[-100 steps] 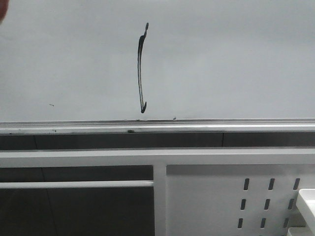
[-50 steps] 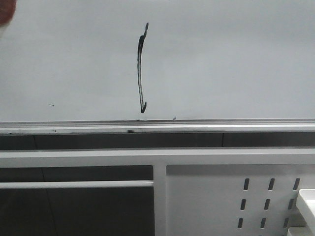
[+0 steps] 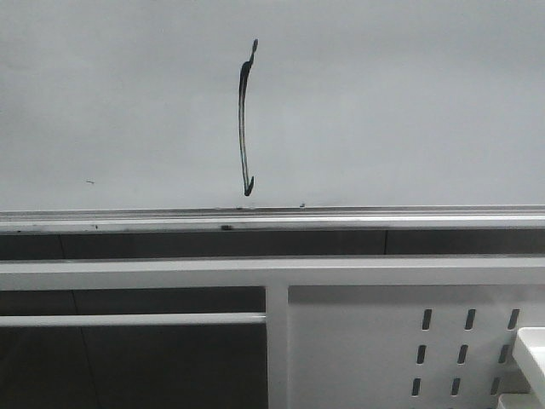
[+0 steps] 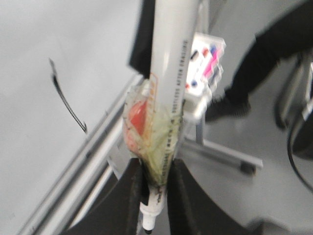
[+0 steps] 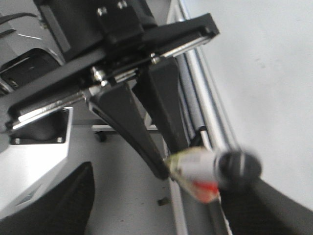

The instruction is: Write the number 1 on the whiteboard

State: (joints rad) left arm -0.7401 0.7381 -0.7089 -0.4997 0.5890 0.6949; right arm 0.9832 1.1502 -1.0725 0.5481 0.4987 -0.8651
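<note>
Your left claw [image 4: 152,196] is clamped on the marker [image 4: 168,98]; number 1 [image 3: 245,119] stands on the whiteboard [image 3: 409,102]; right claw's state: cannot tell.

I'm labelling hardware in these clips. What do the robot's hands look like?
The left hand has two black, smooth, curved fingers. In the right wrist view, the other arm's hand shows long tapering black fingers hung from a black crossbar with a silver rail and screws.

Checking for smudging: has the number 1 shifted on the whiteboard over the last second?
No. In the front view the number 1 keeps the same place on the whiteboard, its hook ending just above the silver rail.
</note>
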